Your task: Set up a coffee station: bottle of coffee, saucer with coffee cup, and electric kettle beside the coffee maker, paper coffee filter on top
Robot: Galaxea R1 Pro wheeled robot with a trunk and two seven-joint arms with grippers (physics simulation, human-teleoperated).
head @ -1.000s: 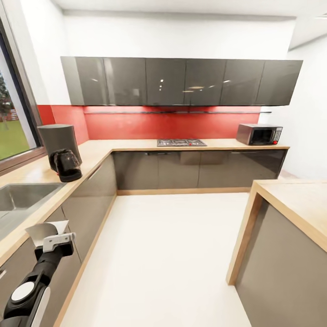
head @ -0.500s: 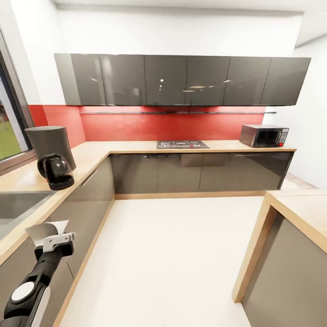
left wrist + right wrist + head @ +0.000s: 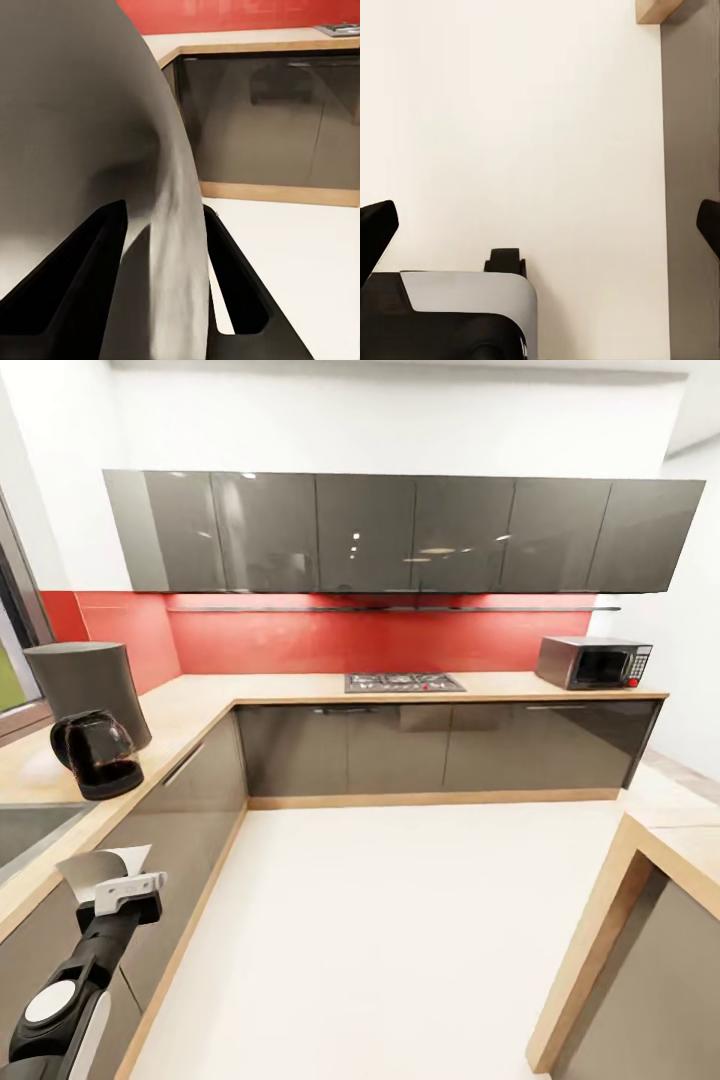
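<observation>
Left claw (image 3: 105, 880) clenched on paper coffee filter (image 3: 92, 867); coffee maker (image 3: 88, 685) ahead on surface (image 3: 190, 705). Right claw (image 3: 540, 232) spread wide above floor (image 3: 510, 135).

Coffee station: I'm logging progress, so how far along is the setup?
Done: the coffee maker stands on the kitchen countertop. In hand: the left gripper is shut on the paper coffee filter, not yet on the machine. Left: the filter placement, plus bottle, saucer, cup and electric kettle; none stand beside the coffee maker. The right gripper is open.
</observation>
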